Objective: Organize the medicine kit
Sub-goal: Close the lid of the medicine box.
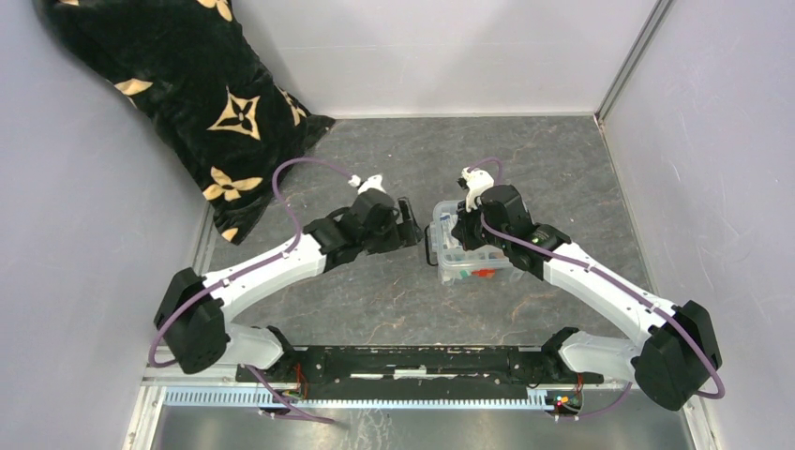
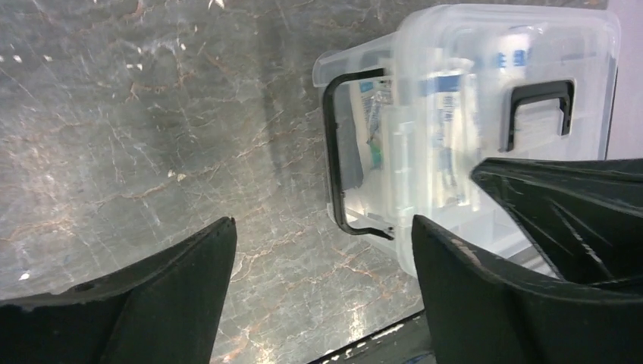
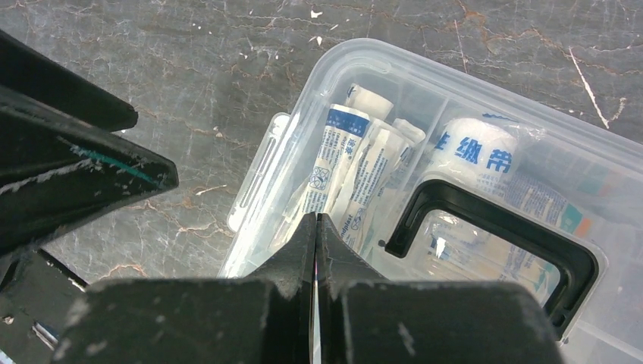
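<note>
The medicine kit (image 1: 473, 261) is a small clear box with a red mark on its near side, standing at mid-table. Its clear lid is on, with a black handle (image 3: 493, 227) lying flat. Bandage rolls and blue-printed packets show through the lid (image 3: 341, 163). My right gripper (image 1: 461, 228) is shut and empty, its tips (image 3: 315, 218) over the lid's left part beside the handle. My left gripper (image 1: 413, 231) is open and empty, just left of the kit. In the left wrist view (image 2: 322, 227) it sits well above the table by the kit's black side clip (image 2: 331, 152).
A black cushion with gold flower marks (image 1: 187, 94) leans in the back left corner. White walls close in the grey marbled table (image 1: 375, 291) on the left, back and right. The two grippers are close together at the kit's left end.
</note>
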Available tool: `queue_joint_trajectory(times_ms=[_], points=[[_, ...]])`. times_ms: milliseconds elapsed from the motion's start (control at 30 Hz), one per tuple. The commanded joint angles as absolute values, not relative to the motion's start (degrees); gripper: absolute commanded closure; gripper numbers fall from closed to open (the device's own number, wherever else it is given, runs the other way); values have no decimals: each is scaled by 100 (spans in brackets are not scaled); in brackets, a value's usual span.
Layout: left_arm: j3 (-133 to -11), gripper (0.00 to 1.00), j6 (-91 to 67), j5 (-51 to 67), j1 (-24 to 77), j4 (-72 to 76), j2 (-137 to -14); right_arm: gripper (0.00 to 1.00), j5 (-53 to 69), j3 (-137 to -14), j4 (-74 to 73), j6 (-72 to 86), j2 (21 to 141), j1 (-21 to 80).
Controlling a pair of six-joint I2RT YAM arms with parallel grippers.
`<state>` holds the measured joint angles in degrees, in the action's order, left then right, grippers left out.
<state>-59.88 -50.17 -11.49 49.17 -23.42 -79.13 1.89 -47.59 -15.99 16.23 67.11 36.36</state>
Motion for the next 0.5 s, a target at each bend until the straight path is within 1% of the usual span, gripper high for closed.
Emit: queue_joint_trajectory(times_ms=[0,33,133,333,467], points=[[-5137,2,-5102,305,4496,-371,-7326,100,264,-4667,-1879,1627,6740,3643],[-4985,0,-5075,426,4460,-105,-7227,100,259,-4667,-1889,1611,6749,3644],[-4689,0,-5169,1012,4303,625,-7196,100,272,-4676,-1905,1595,6779,3644],[-3931,0,-5886,2008,4016,2569,-7675,100,299,-4676,-1934,1564,6803,3639],[-3914,0,-5905,2013,3986,2690,-8002,100,296,-4685,-1965,1565,6785,3642]])
